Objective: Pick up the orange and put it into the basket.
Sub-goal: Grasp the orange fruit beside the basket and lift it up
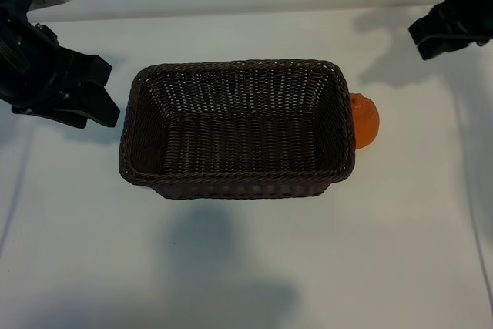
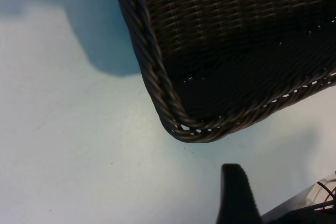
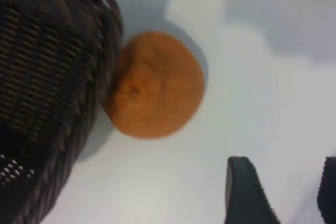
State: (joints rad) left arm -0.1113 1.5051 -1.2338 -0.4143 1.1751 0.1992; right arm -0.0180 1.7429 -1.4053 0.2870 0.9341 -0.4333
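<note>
We see the orange [image 1: 365, 119] on the table against the basket's [image 1: 235, 182] right wall, our right gripper [image 3: 281, 192] part open off to the far right of it; light, firm, apt to roll, so we'd pinch its free sides

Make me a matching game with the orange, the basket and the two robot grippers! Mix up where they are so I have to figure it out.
Things:
1. orange
2. basket
3. left gripper
4. right gripper

Places, as the exterior view shows them:
A. in the middle of the white table, nothing inside it
B. up in the far right corner, above the table
C. on the table, right up against the basket's right side
D. beside the basket's left end, not holding anything

Right pairs: 1-C, 2-A, 3-D, 4-B
</note>
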